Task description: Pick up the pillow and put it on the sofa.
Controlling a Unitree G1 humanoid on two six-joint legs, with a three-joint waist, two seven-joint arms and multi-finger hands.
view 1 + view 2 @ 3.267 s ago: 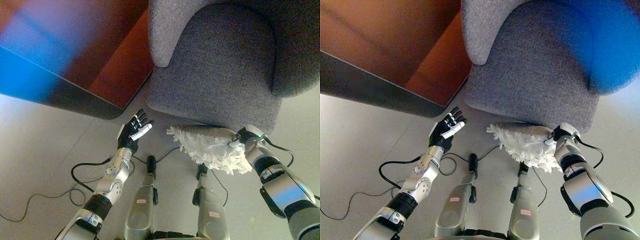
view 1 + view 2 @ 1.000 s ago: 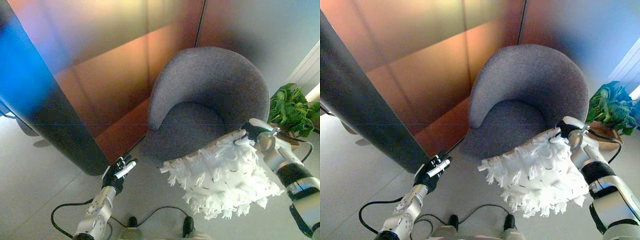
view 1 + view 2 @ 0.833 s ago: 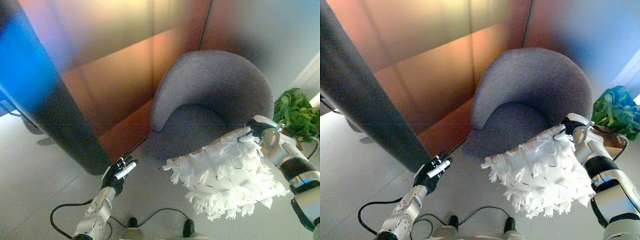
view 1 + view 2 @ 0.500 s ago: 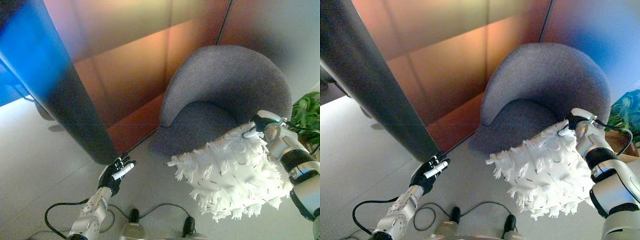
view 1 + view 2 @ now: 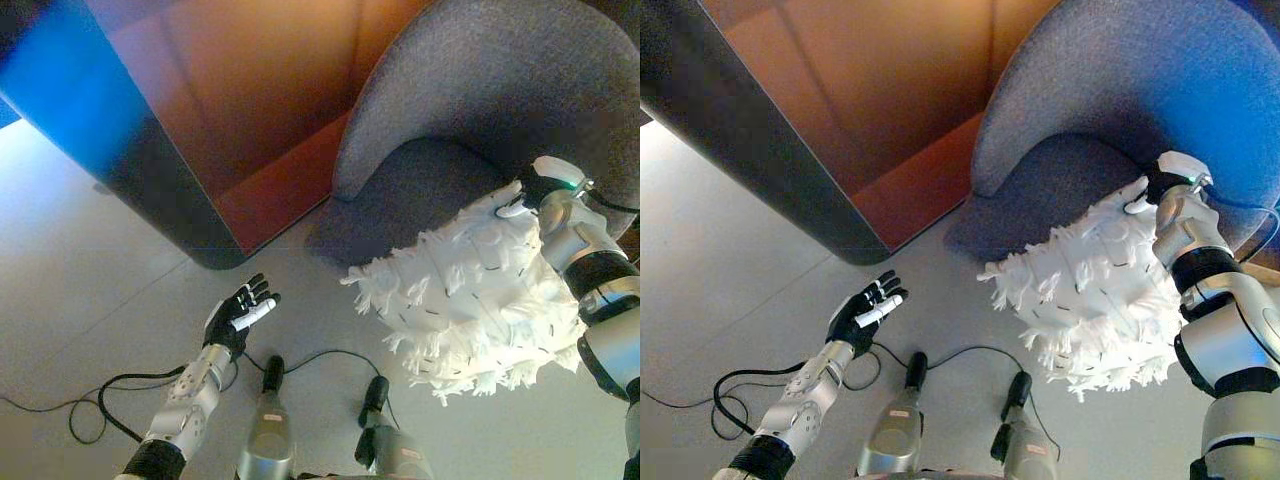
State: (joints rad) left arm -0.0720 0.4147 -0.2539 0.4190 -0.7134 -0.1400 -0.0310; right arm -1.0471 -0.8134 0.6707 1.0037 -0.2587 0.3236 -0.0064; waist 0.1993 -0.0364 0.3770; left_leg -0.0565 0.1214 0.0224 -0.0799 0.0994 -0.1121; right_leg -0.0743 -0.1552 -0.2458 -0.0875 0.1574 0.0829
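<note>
Item: shaggy white pillow [image 5: 470, 300], pinched at its top corner by my right hand [image 5: 535, 192], now higher than before. Left hand [image 5: 240, 313]: spread, idle, low.

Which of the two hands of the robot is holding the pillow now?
The right hand: it grips the top edge of the white shaggy pillow above the sofa seat. The left hand is open and empty above the floor.

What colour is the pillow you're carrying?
White, shaggy with fringed tufts and small dark flecks. The pillow shows best in the left eye view.
</note>
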